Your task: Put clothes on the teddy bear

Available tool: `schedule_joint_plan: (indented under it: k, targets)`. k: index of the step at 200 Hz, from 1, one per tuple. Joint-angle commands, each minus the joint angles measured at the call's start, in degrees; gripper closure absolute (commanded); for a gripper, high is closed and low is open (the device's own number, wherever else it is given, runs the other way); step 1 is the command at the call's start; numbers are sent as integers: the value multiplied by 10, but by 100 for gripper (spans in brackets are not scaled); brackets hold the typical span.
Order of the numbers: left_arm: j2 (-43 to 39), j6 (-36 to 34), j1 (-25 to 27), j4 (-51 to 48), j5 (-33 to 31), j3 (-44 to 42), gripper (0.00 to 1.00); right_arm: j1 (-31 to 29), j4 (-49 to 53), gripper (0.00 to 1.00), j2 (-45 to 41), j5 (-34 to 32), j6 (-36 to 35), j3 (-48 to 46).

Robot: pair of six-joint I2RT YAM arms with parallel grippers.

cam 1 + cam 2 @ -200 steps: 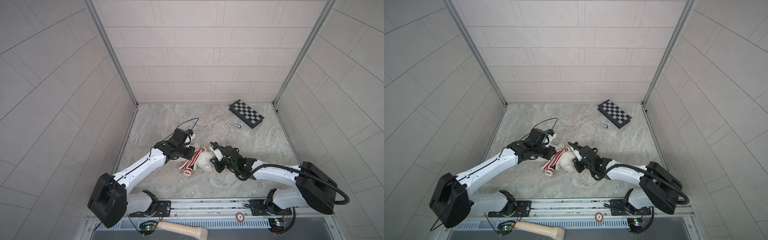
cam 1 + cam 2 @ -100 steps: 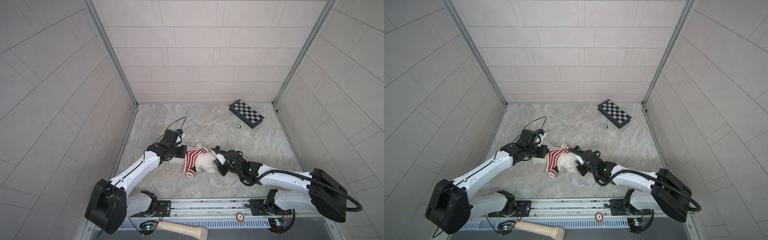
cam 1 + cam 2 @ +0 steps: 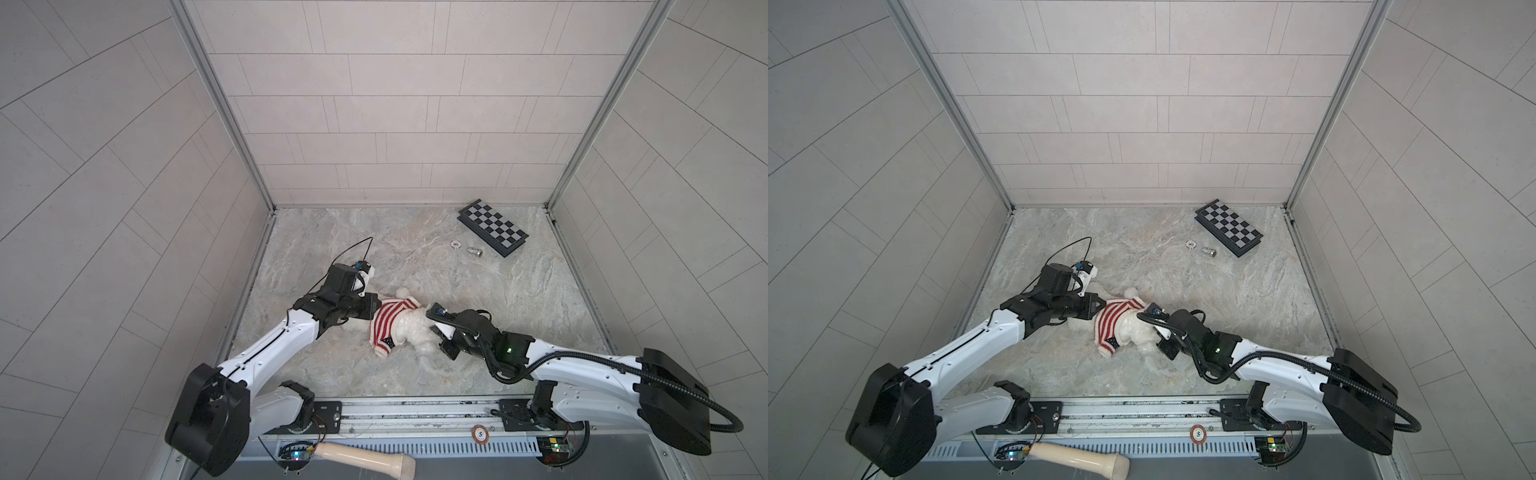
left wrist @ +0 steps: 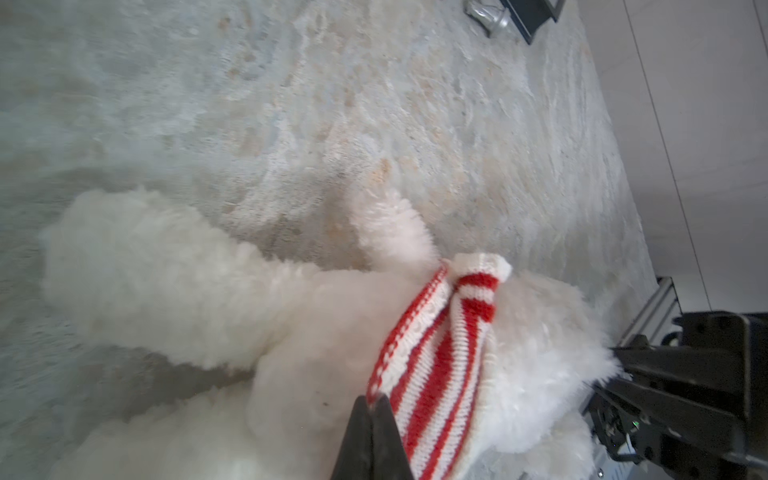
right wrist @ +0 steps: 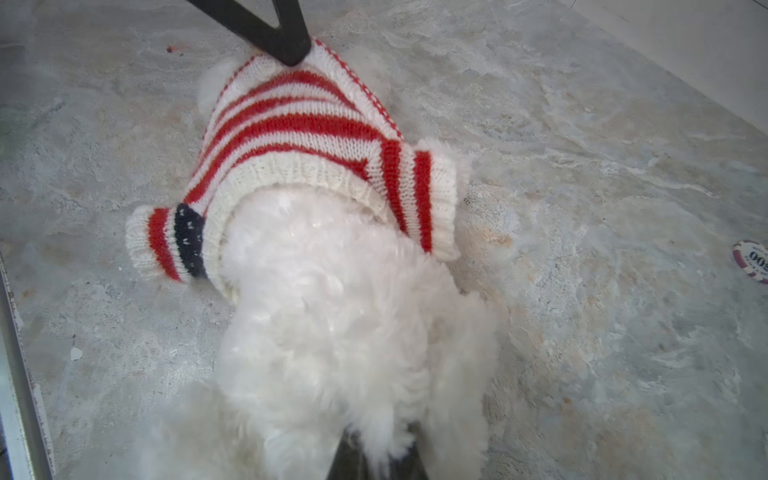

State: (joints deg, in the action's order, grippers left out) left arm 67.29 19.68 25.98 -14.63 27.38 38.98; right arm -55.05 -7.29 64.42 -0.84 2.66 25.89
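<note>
On the marbled surface (image 3: 415, 249), the striped sweater (image 3: 388, 322), bunched a second ago, now stretches down the teddy bear (image 3: 409, 332) lying between both hands. The left hand (image 4: 370, 405), closed tight, pinches its hem; the right hand (image 5: 378, 451) clamps fur. One sleeve (image 5: 164, 245) looks empty.

Items on your marbled surface (image 3: 540, 299), seen in both top views:
- Far right corner: one black-and-white checkerboard (image 3: 493, 227), lying flat.
- Just beside its near edge: one round poker chip (image 3: 456, 243) and one small silver metal piece (image 3: 474, 251), close together but not touching.

Below your front rail: one pale wooden handle (image 3: 365, 457), lying on its side.
</note>
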Motion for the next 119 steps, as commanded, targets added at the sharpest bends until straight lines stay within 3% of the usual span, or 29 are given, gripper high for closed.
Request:
schedule_joint_plan:
  k: [1,21,56,119]
  targets:
    - [1,2,2,18,16,13,100,-17,-14,100,-1,-19,-39,0]
    - [6,6,-3,12,-11,16,100,-38,-27,100,-16,-35,-60,-12]
    - [21,36,-56,59,-20,-8,100,-67,-47,100,-46,-50,-101,-41]
    - [25,26,-74,51,-51,-33,100,-106,-63,100,-121,-77,-162,-81]
